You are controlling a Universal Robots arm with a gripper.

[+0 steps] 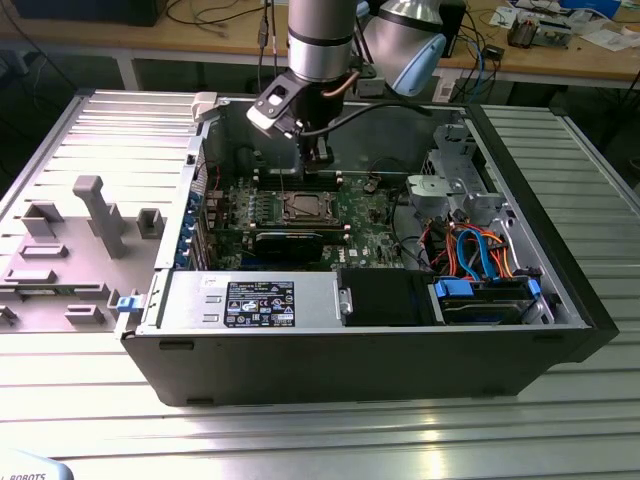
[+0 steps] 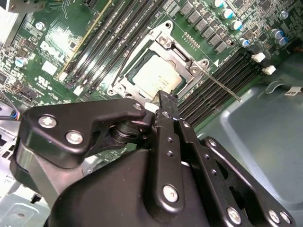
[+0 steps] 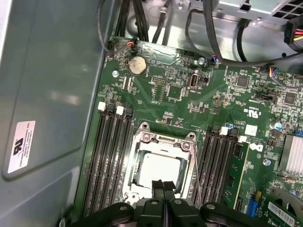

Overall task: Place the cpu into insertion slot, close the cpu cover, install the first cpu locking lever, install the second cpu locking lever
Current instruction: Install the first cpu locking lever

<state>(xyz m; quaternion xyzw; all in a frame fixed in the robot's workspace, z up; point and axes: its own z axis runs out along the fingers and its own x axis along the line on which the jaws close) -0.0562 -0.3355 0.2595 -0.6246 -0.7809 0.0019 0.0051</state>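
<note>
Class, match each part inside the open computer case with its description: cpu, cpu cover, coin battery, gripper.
Column 1:
1. cpu
2. cpu cover
3. coin battery
4. gripper

Column 2:
A. round silvery disc on the green circuit board
B. pale square showing through a frame's opening
C. black, fingertips together at the chip's edge
D. silvery metal frame lying flat around the chip

Pairs: 1-B, 2-D, 3-A, 4-C
</note>
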